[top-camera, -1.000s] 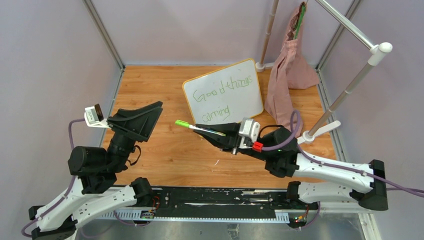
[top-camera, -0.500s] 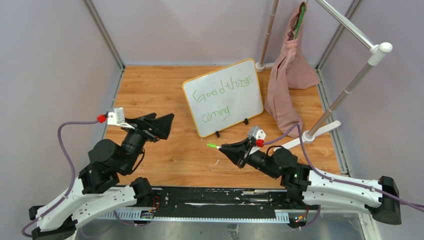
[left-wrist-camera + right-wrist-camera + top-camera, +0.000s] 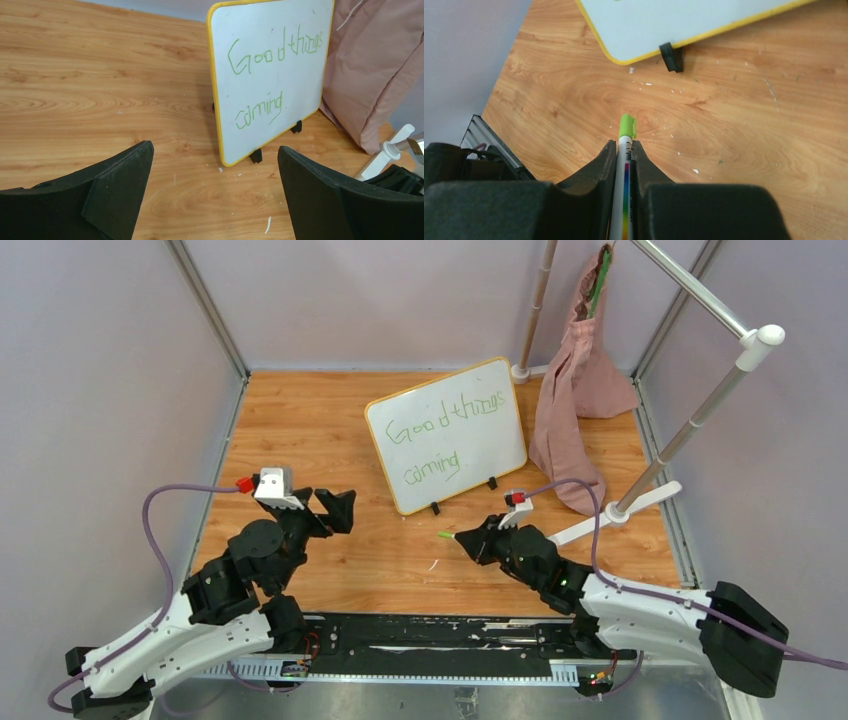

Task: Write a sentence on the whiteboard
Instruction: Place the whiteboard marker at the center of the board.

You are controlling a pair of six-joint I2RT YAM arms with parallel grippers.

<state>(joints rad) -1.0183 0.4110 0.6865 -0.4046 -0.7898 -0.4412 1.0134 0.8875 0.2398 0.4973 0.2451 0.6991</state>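
The whiteboard (image 3: 446, 435) is seen propped on its black feet (image 3: 436, 507) at the far middle of the wooden table (image 3: 300, 420), just left of a pink cloth bag (image 3: 575, 400). Its long axis is laid left to right with the right end skewed farther back, and its green-lettered face is turned toward the near edge. Nearer, apart from it, the right gripper (image 3: 470, 538) is clamped on a green-capped marker (image 3: 446, 534) with the cap pointed left, while the left gripper (image 3: 340, 508) is held spread wide and aimed at the board.
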